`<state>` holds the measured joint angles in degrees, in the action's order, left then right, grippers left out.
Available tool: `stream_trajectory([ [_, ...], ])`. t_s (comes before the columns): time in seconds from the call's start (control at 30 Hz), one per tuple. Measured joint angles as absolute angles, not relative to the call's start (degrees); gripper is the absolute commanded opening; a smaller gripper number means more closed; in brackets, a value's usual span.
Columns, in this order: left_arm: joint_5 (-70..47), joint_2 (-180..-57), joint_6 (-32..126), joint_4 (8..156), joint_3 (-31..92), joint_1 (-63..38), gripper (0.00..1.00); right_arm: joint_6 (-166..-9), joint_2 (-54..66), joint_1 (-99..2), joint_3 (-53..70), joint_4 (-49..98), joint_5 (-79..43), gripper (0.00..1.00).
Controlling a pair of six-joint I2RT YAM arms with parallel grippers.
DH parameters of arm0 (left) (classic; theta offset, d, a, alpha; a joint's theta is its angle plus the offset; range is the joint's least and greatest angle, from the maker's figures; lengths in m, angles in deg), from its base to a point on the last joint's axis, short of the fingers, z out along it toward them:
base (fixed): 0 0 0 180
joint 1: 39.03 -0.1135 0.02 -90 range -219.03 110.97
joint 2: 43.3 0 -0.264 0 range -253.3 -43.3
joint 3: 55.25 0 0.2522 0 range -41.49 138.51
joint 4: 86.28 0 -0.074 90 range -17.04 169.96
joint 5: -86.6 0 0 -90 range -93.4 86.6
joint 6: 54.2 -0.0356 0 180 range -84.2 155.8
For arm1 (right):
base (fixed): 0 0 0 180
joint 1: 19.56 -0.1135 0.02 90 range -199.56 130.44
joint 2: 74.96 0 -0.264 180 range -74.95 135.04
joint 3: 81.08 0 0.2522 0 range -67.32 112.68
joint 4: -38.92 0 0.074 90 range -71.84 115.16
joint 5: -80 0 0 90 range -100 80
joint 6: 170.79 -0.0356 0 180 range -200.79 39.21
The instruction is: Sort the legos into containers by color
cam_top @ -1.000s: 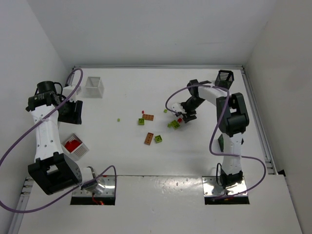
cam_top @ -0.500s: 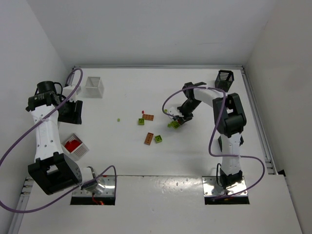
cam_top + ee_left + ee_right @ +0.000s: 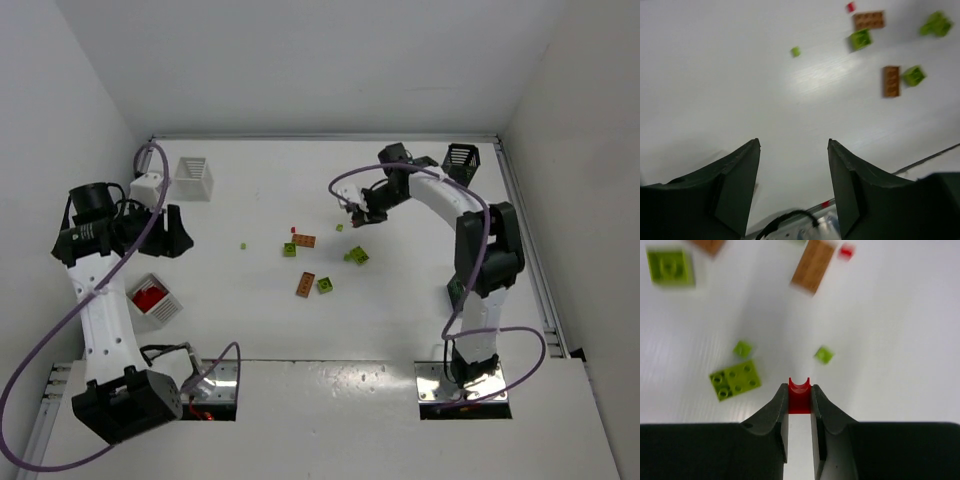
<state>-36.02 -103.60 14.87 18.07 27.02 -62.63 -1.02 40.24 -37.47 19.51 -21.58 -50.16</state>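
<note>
One red lego (image 3: 800, 400) is pinched in the right claw (image 3: 800, 390) above the white worktop (image 3: 890, 340); left claw (image 3: 794, 150) hangs released.

A matte white table (image 3: 420, 190) is enclosed by plain white walls (image 3: 300, 70), evenly lit.

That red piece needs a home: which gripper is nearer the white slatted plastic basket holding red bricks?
Left. The left gripper hangs just beyond the white slatted basket; the right gripper, shut on a small red brick, is far off to its right.
</note>
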Motion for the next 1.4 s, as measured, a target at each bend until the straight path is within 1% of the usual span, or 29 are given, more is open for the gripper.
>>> stream_trajectory([
  [0.17,-51.61,-103.11,21.84,22.45,23.94,-62.61,0.62,-16.71,32.88,-41.80,19.64,-12.03,-60.39,0.03],
  [0.33,-66.95,-107.42,29.71,27.54,19.30,-63.00,0.65,-30.53,31.06,-47.09,17.14,-0.60,-67.43,0.03],
  [0.5,-76.30,-110.94,34.43,29.79,18.65,-63.61,0.65,-45.98,31.43,-51.92,15.88,10.92,-70.45,0.03],
  [0.77,-83.04,-112.32,38.34,31.34,18.04,-63.79,0.65,-77.30,35.19,-56.60,15.77,40.07,-71.06,0.03],
  [0.8,-83.65,-112.32,38.98,31.63,17.73,-63.85,0.65,-81.41,36.22,-57.01,15.79,43.68,-70.88,0.02],
  [0.9,-85.33,-112.93,40.94,32.26,17.43,-64.20,0.66,-92.82,39.48,-58.08,15.86,54.33,-69.72,0.02],
  [0.97,-86.01,-113.82,42.19,32.85,17.43,-64.81,0.69,-98.30,41.03,-58.89,15.86,59.22,-68.13,0.01],
  [1.13,-86.62,-115.99,45.25,33.42,17.43,-67.17,0.74,-106.06,42.12,-61.51,16.38,66.92,-64.59,0.00],
  [1.33,-87.01,-116.36,47.68,33.85,17.05,-67.87,0.74,-110.59,42.73,-64.90,19.51,72.88,-60.85,0.00],
  [1.4,-87.17,-116.43,48.38,34.07,16.86,-68.42,0.70,-111.27,43.24,-65.75,20.16,74.11,-59.76,0.00],
])
